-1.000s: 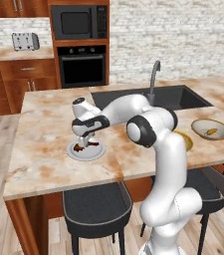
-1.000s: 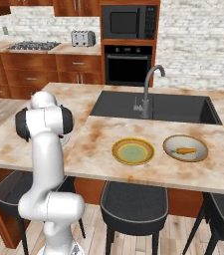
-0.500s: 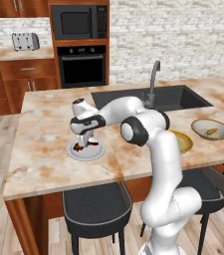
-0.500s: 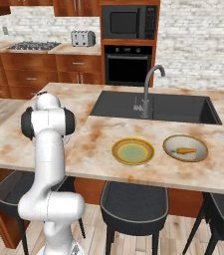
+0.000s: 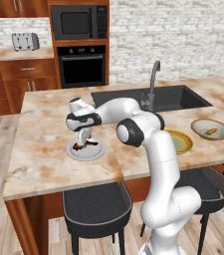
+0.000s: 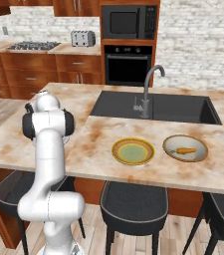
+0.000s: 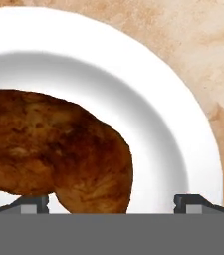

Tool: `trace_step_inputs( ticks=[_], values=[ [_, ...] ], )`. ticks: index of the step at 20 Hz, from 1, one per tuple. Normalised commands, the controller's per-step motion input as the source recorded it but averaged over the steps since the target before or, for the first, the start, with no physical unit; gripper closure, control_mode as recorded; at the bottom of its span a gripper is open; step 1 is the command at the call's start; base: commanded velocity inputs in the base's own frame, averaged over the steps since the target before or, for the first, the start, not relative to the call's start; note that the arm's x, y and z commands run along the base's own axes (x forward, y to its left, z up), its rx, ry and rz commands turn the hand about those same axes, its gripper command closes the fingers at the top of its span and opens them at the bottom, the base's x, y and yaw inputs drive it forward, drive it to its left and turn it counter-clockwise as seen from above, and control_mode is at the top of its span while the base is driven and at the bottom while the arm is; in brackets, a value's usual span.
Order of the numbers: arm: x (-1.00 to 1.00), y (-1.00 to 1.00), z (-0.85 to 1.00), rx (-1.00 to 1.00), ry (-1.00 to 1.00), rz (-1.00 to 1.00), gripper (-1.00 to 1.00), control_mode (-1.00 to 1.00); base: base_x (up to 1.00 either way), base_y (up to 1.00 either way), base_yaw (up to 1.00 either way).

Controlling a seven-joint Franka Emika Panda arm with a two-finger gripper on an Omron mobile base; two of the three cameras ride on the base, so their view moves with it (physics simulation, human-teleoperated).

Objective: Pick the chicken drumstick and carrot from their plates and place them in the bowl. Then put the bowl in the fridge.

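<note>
The dark reddish-brown chicken drumstick lay on its plain white round plate on the marbled bench as the pincer, jaws wide and empty, had shifted over it, so the grasp looked imminent.

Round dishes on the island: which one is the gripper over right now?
The white plate holding the chicken drumstick, with the open gripper directly above it. The yellow-rimmed green dish and the one holding the carrot sit far off.
</note>
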Motion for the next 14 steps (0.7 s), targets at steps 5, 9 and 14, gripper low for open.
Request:
trace_step_inputs(
  ticks=[5, 9, 14],
  values=[
    [-0.35, 0.12, -0.16, 0.00, 0.00, 0.00, -1.00, -1.00, 0.00, 0.00, 0.00],
    [-0.20, 0.05, -0.25, 0.00, 0.00, 0.00, -1.00, -1.00, 0.00, 0.00, 0.00],
    [0.04, -0.01, -0.25, 0.00, 0.00, 0.01, -1.00, -1.00, 0.00, 0.00, 0.00]
  ],
)
